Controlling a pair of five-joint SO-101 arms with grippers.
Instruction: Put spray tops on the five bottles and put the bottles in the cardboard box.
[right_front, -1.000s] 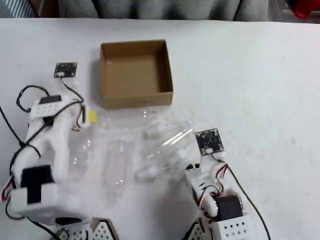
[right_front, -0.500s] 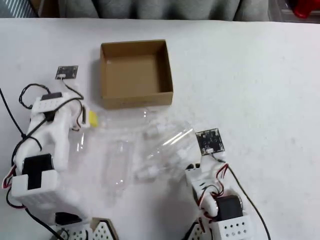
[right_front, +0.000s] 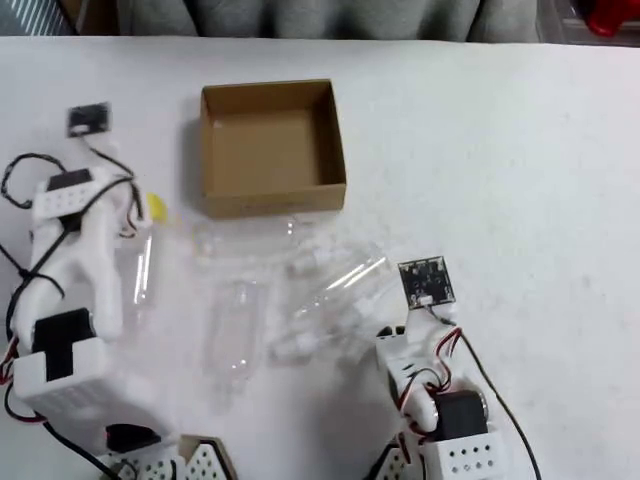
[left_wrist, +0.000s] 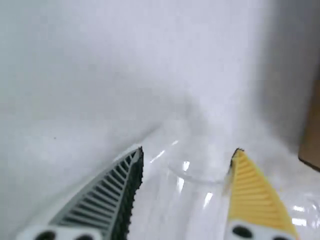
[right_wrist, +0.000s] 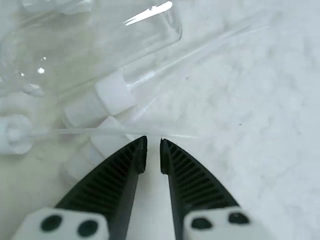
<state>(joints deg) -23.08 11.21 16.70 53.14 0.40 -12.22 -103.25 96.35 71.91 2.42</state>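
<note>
Bottle (left_wrist: 195, 200) of clear plastic, pinched crosswise in the left gripper (left_wrist: 189, 150): the grey finger (left_wrist: 120, 190) bears on one flank and the yellow finger (left_wrist: 250, 195) on the other, with the bottle's end reaching just past the tips. Whether it rests on the table or hangs above it cannot be told. From above, this bottle (right_front: 140, 268) lies alongside the left arm near the table's left edge, apart from the cardboard box (right_front: 272, 195), whose top stands open; one brown corner of the box (left_wrist: 312, 135) is cut off at the margin of the left wrist view. Bare white table (right_front: 520, 160) extends to the right of the box as far as the far edge. Right gripper (right_wrist: 152, 139): black fingers pressed almost together with a thin slit between them, gripping nothing, the tips just short of a thin dip tube (right_wrist: 100, 132) lying across their line. Beyond it lie white spray tops (right_wrist: 112, 92) and a second bottle (right_wrist: 100, 45) on its side. The heap (right_front: 310, 285) sits between the arms, just in front of the box. Its clear pieces overlap and blend with the table, so their number cannot be made out.
</note>
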